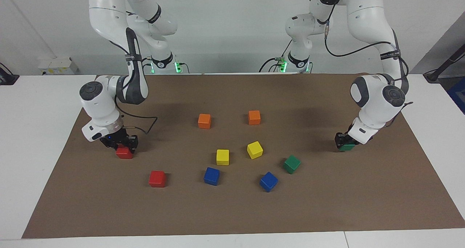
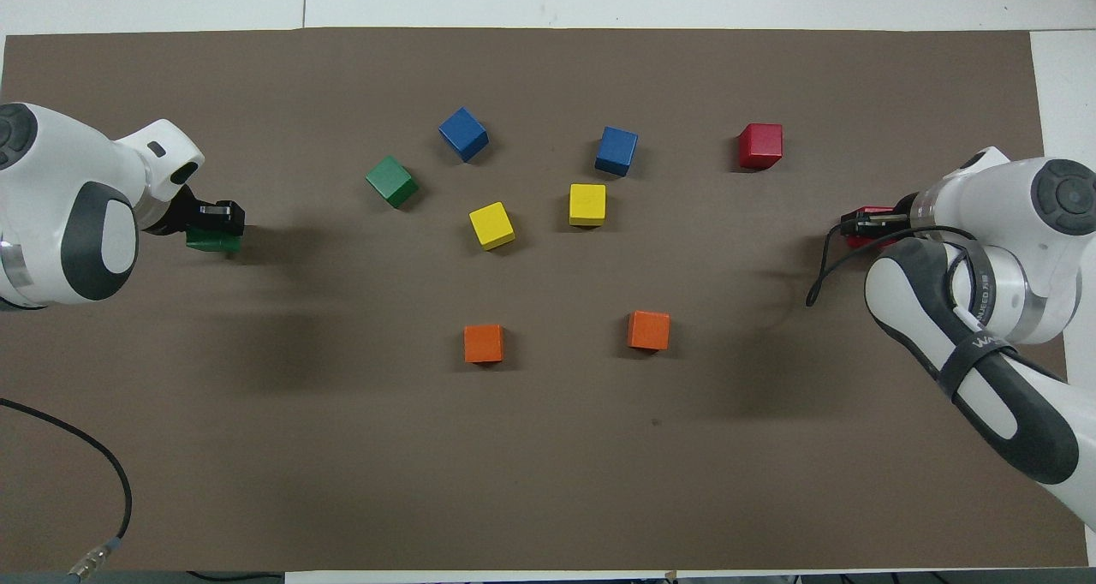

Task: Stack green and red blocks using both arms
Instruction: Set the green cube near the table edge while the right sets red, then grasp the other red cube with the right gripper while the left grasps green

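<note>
Even, bright light is falling from above; soft blurred shadows are spreading on the brown mat (image 1: 232,211) under both arms, and small ones beside each cube. Both views are staying sharp, without glare.

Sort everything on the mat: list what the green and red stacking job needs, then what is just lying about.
Needed:
- green block at the left gripper
- free green block
- red block at the right gripper
- free red block

Lying about:
- two orange cubes
- two yellow cubes
- two blue cubes
</note>
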`<action>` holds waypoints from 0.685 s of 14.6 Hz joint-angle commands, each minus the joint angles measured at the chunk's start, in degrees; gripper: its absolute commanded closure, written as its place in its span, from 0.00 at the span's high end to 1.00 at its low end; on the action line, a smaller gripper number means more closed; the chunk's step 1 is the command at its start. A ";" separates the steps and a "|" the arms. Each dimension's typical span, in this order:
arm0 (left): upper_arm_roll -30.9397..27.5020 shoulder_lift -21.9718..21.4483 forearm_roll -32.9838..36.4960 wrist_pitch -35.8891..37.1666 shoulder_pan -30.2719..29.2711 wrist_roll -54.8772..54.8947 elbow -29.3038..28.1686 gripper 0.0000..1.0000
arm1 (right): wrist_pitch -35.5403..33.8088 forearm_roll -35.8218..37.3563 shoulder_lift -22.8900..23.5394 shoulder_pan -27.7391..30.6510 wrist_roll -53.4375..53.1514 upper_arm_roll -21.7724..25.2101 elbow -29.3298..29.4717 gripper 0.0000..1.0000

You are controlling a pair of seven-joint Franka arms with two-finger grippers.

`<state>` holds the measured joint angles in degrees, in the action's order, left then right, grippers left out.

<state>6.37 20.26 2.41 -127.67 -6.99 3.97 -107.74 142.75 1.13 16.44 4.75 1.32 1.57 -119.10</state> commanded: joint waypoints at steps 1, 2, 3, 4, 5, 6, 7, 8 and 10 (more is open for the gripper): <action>-0.13 -0.40 -0.03 -4.15 -0.31 0.78 -3.08 0.00 | -2.19 -0.07 0.17 0.70 0.70 -0.61 3.07 1.00; -0.13 -0.48 -0.03 -4.95 -0.40 0.69 -3.79 0.00 | -5.08 0.45 0.17 0.35 0.70 -0.52 5.52 1.00; -0.22 -0.57 -0.12 -4.95 -0.48 0.43 -4.14 0.00 | -9.20 0.54 0.17 0.09 0.70 -0.60 8.68 1.00; -0.13 -0.57 -0.12 -5.04 -0.92 -0.09 -4.32 0.00 | -13.76 0.63 0.95 -0.87 -0.35 -0.78 13.15 1.00; -0.13 -0.57 -0.04 -5.04 -1.10 -0.36 -4.32 0.00 | -17.03 0.63 2.44 -3.06 -2.88 -0.78 17.28 1.00; -0.13 -0.66 -0.03 -5.04 -1.10 -0.36 -4.50 0.04 | -19.32 0.80 3.67 -4.91 -6.39 -0.78 20.46 1.00; -0.22 -0.66 -0.03 -5.13 -1.10 -0.45 -4.67 0.42 | -20.91 0.89 5.07 -6.84 -9.38 -0.78 23.01 1.00; -0.22 -0.66 -0.03 -5.39 -1.19 -0.45 -4.59 0.99 | -22.41 0.81 7.00 -8.34 -11.06 -0.78 26.26 1.00; -0.22 -0.40 -0.12 -4.61 -1.36 -0.45 -2.49 1.00 | -25.22 0.98 12.97 -9.58 -11.43 -0.78 33.99 1.00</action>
<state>5.85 20.33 2.37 -131.74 -7.49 3.78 -110.94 120.48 1.20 21.12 -4.61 -8.95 0.90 -94.92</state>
